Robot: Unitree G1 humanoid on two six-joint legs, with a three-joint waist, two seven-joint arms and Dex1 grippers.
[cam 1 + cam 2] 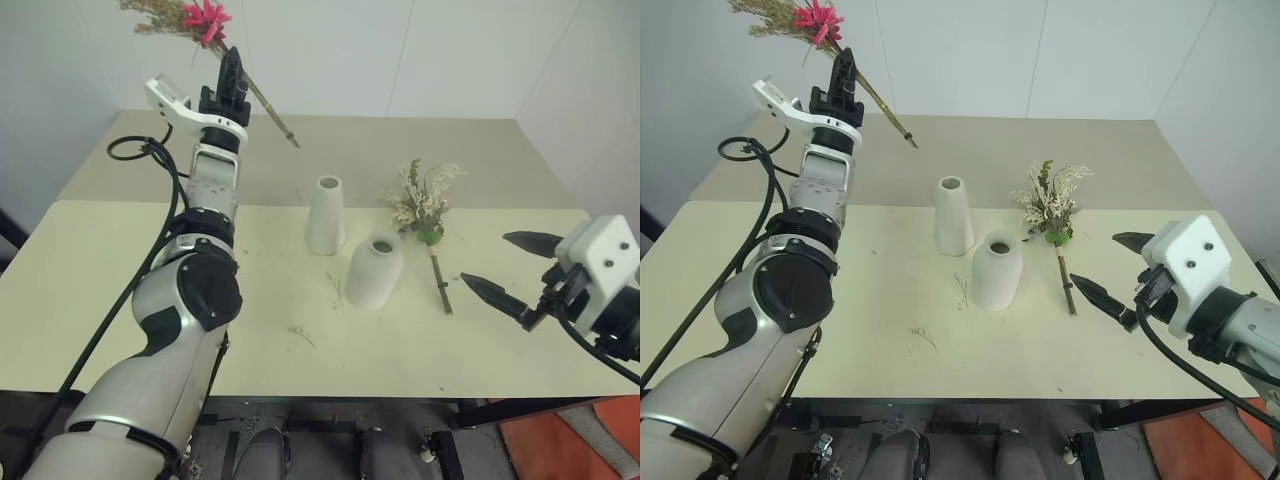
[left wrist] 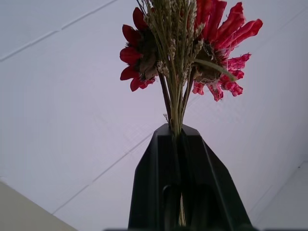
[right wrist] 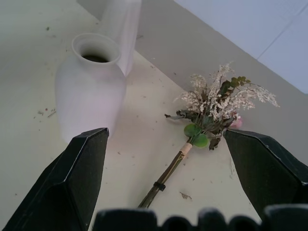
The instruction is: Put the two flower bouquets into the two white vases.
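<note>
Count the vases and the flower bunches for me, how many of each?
White vases: 2, the tall vase and the round vase.
Flower bunches: 2, the red bunch up in the left claw and the cream bunch lying on the table.
Total: 4.

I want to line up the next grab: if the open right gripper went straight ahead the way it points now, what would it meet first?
Most likely the cream bouquet lying on the table: the right gripper has its stems centred between its open fingers. The round vase sits off to one side. Depth is hard to judge.
</note>
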